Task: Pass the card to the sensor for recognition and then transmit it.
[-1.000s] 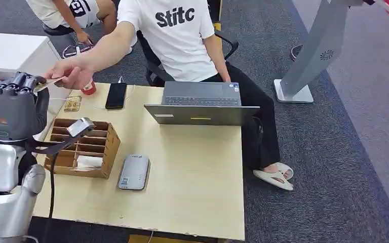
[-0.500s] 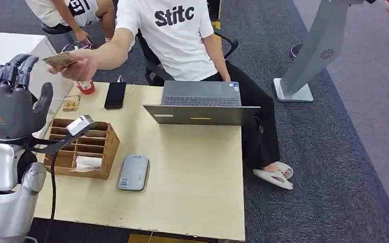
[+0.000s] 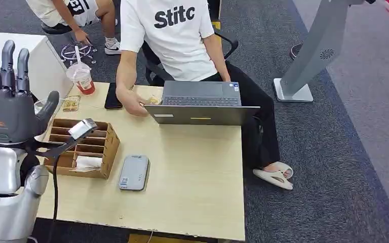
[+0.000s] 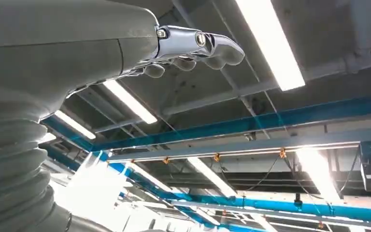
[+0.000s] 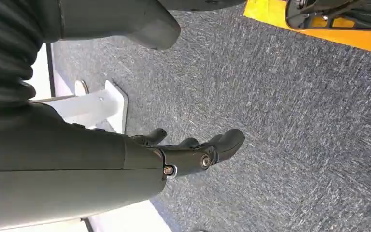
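My left hand [image 3: 7, 98] is raised at the table's left edge, fingers straight up and apart, holding nothing. The left wrist view has its fingers [image 4: 195, 44] against the ceiling. The tan card [image 3: 154, 100] lies under a person's hand [image 3: 133, 106] beside the laptop [image 3: 201, 104], far from my hand. A grey flat sensor [image 3: 134, 172] lies on the wooden table [image 3: 192, 172]. My left wrist's camera [image 3: 81, 127] on a dark bracket reaches over the box. My right hand [image 5: 188, 152] hangs over grey carpet with its fingers loosely extended, holding nothing.
A wooden compartment box [image 3: 93, 149] sits left of the sensor. A drink cup [image 3: 82, 78] and a black phone [image 3: 113, 96] are at the table's far left. The person in a white shirt sits behind the laptop. A grey pedestal [image 3: 309, 61] stands at the right.
The person took the card from my left hand, drew it away and brought it down beside the laptop. My left hand's fingers straightened upward.
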Controlling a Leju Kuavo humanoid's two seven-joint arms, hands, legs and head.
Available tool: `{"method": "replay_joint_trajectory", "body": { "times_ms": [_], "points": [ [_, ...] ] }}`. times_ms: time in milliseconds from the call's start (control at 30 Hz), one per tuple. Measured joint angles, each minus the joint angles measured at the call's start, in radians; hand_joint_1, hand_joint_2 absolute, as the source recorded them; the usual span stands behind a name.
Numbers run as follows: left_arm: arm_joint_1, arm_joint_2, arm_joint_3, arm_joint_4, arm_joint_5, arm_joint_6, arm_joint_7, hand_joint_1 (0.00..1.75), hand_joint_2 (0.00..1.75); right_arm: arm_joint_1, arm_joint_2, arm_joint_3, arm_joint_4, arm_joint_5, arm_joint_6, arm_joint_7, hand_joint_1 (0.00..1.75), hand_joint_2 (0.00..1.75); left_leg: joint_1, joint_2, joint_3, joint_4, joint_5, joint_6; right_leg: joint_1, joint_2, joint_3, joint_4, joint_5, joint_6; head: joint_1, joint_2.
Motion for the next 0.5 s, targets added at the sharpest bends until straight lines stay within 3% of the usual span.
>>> {"method": "replay_joint_trajectory", "body": {
  "times_ms": [133,167,267,400,433,500],
  "points": [
    [0.061,0.004,0.0,-0.007,0.063,-0.008,-0.007,0.0,1.75,0.0,0.0,0.0,0.0,-0.013,0.0,0.0,0.0,1.75,0.0,0.0,0.0,0.0,0.0,0.0,0.0,0.0,0.0,0.0,0.0,0.0,-0.001,0.0],
    [0.082,0.006,0.0,-0.011,0.107,-0.038,-0.019,0.0,1.75,0.001,0.0,0.0,0.0,-0.018,0.0,0.0,0.0,1.75,0.0,0.0,0.0,0.0,0.0,0.0,0.0,0.0,0.0,0.0,0.0,0.0,-0.001,0.0],
    [0.137,0.019,0.0,-0.016,0.223,-0.223,-0.03,0.0,1.75,0.001,0.0,-0.005,0.0,-0.037,0.0,-0.002,0.0,1.75,0.0,0.0,0.0,0.0,0.0,0.0,0.0,0.0,-0.001,0.0,0.0,0.0,0.0,0.0],
    [0.178,0.043,-0.002,-0.023,0.286,-0.342,-0.032,0.0,1.75,0.002,0.0,-0.011,0.0,-0.05,0.002,-0.007,0.0,1.75,0.0,0.0,0.0,0.0,0.0,0.0,0.0,0.0,0.0,0.0,0.0,0.0,0.0,0.0],
    [0.209,0.067,-0.004,-0.039,0.321,-0.397,-0.043,0.0,1.75,0.001,0.0,-0.015,0.0,-0.057,0.004,-0.011,0.0,1.75,0.0,0.003,0.001,0.0,0.0,0.0,0.0,0.002,0.0,0.0,0.0,0.0,0.0,0.0],
    [0.255,0.102,-0.006,-0.065,0.357,-0.43,-0.048,0.0,1.75,0.003,0.0,-0.023,0.0,-0.061,0.008,-0.012,0.0,1.75,0.0,0.004,0.0,0.0,0.0,0.0,0.0,0.004,-0.001,0.0,0.0,0.0,0.0,0.0]
  ]
}}
